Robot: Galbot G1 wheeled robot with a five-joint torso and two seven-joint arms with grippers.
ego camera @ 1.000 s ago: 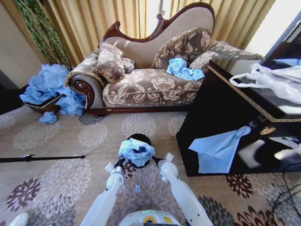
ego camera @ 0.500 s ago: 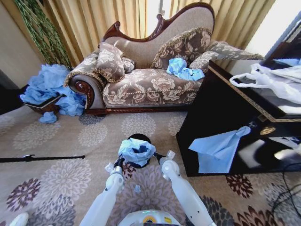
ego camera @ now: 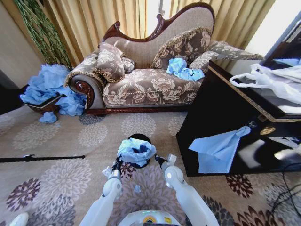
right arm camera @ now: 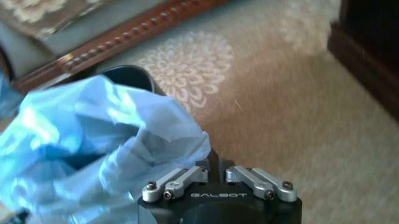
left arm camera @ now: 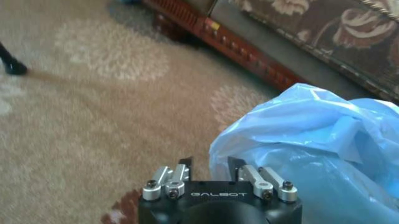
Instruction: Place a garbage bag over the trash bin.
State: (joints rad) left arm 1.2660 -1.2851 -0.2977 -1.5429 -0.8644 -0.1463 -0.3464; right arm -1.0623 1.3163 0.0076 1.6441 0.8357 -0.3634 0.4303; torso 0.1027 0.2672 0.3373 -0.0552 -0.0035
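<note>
The trash bin point(ego camera: 140, 138), small and black, stands on the patterned carpet in front of me; its round rim point(right arm camera: 128, 74) peeks out behind the plastic. The light-blue garbage bag point(ego camera: 136, 149) lies crumpled over the bin's mouth, bunched rather than spread. My left gripper point(ego camera: 116, 164) sits at the bag's left side. In the left wrist view this gripper point(left arm camera: 210, 164) is open, carpet shows between its fingers, and the bag point(left arm camera: 311, 140) lies beside one finger. My right gripper point(ego camera: 159, 160) is at the bag's right side; there it point(right arm camera: 213, 164) is just opening beside an edge of the bag point(right arm camera: 93, 135).
A carved sofa point(ego camera: 150, 80) with loose blue bags point(ego camera: 183, 69) stands behind the bin. A black cabinet point(ego camera: 221, 117) on the right carries a blue sheet point(ego camera: 216, 148) and a white plastic bag point(ego camera: 273, 80). A heap of blue bags point(ego camera: 49, 87) and a black pole point(ego camera: 42, 158) lie left.
Both arms have drawn back slightly toward me. The bag on the bin has barely shifted.
</note>
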